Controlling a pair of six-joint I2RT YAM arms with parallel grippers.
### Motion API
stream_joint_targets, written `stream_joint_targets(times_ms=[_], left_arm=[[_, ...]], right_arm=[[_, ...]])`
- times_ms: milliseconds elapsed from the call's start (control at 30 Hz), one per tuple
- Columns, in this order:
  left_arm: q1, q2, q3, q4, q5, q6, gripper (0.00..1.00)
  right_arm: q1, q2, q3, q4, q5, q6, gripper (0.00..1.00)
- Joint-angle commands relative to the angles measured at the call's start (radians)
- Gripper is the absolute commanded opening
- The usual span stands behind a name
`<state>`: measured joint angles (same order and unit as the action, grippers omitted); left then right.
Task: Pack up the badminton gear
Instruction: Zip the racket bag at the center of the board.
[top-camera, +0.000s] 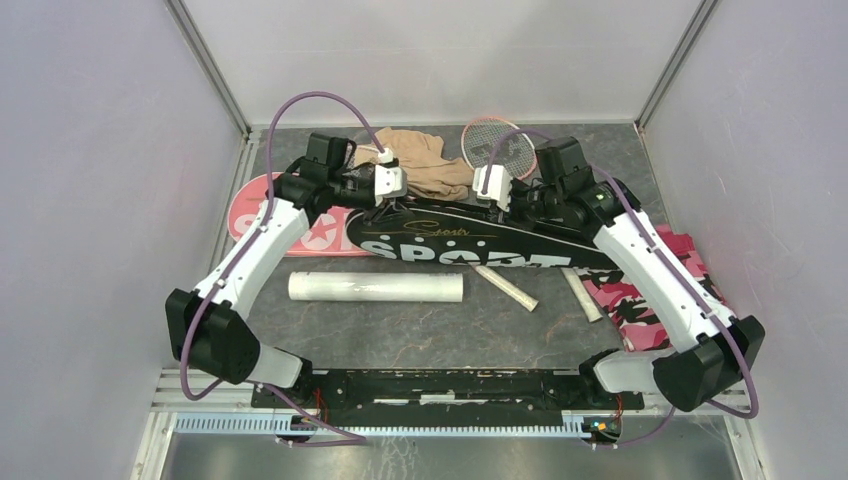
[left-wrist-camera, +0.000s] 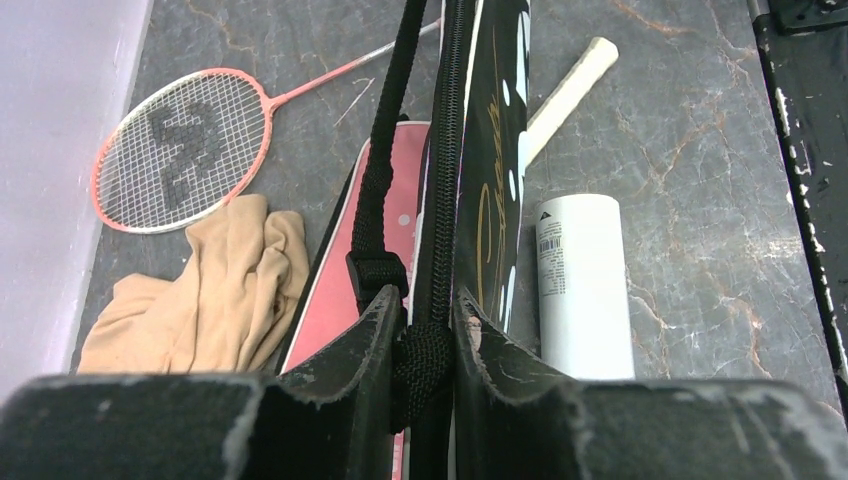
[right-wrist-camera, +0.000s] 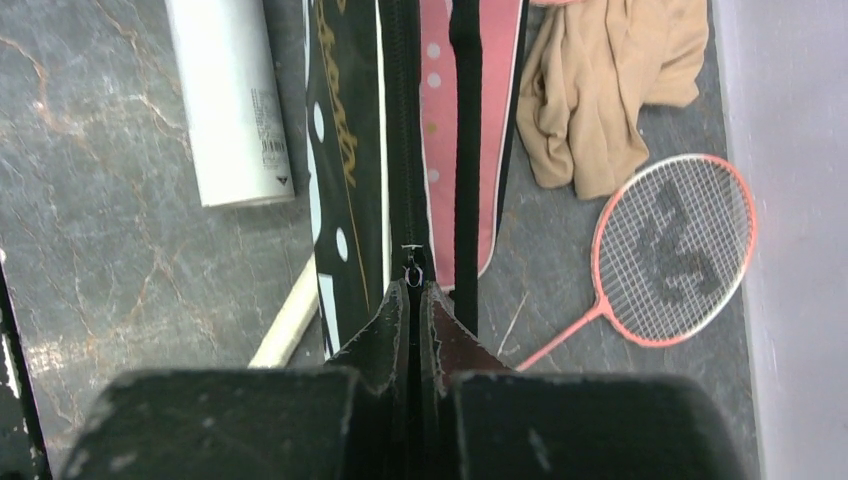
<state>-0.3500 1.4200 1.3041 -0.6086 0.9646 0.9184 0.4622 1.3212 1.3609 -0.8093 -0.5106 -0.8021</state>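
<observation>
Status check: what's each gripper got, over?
Left gripper shut on black cover edge. Right gripper pinching zipper pull. Pink racket, white tube lie outside. Nothing blocking.

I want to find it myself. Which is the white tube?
Find the grey table, then the black SPORT cover. The white tube lies on its near side, toward the left. It is fat and round, unlike the thin handle beside it.

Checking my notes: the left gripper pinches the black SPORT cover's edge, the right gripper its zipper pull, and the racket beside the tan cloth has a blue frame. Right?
The racket beside the tan cloth has a salmon-pink frame, not blue, per the right wrist view. The left gripper does pinch the black cover's edge, and the right gripper its zipper pull.
</observation>
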Motion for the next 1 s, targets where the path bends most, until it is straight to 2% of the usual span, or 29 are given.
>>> stream_joint_targets(times_ms=[0,333,533,733,967], left_arm=[[0.038,0.009,0.099,-0.075,-0.012,0.129,0.02],[0.097,0.016,0.181,-0.154,0.004,0.164,0.02],[0.162,0.015,0.21,-0.164,0.013,0.192,0.02],[0.214,0.028,0.241,-0.212,0.017,0.258,0.02],[0.283,0.062,0.293,-0.342,0.016,0.39,0.02]], right_arm=[[-0.043,-0.051,-0.028,-0.065,0.05,-0.077,0.0],[-0.194,-0.075,-0.046,-0.17,0.07,-0.197,0.0],[-0.329,-0.064,-0.053,-0.22,0.06,-0.283,0.0],[-0.451,-0.039,-0.077,-0.23,0.07,-0.361,0.0],[-0.619,0.031,-0.075,-0.23,0.095,-0.469,0.0]])
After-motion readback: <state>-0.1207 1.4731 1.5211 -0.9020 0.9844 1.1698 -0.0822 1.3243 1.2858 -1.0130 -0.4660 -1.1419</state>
